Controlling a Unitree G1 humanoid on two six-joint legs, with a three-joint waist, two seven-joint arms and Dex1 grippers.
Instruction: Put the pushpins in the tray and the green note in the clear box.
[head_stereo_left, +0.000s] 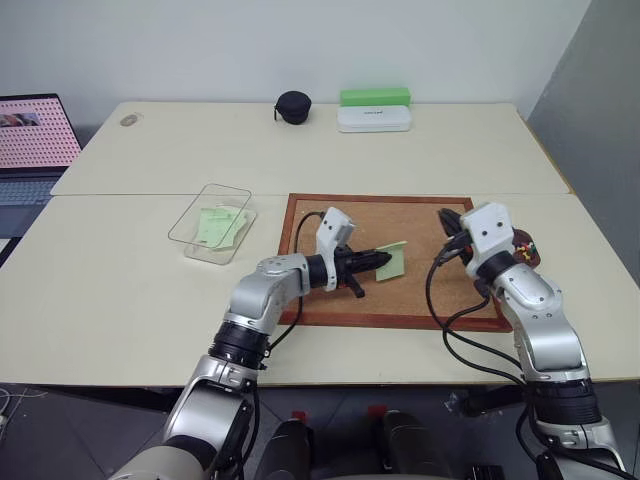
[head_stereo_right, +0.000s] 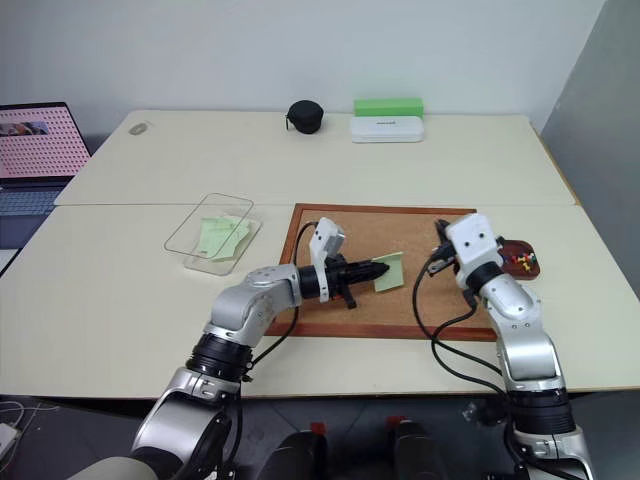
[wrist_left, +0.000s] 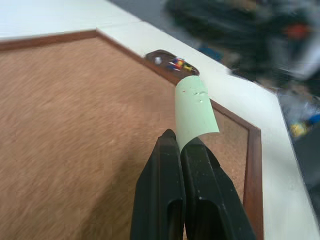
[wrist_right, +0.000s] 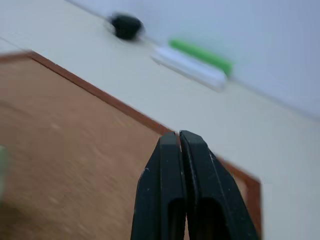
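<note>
While the left gripper (head_stereo_left: 383, 261) pinches the green note (wrist_left: 194, 111) above the cork board (head_stereo_left: 420, 300), pushpins (head_stereo_right: 519, 262) already sit in the tray (head_stereo_right: 528, 270) beside it. Right gripper (wrist_right: 179, 137) is pressed together, empty. Left of the board, the clear box (head_stereo_left: 190, 228) awaits this note.

Pale green note (wrist_left: 194, 112); reddish-brown tray (head_stereo_right: 520, 259); brown cork board (head_stereo_left: 330, 225).
</note>
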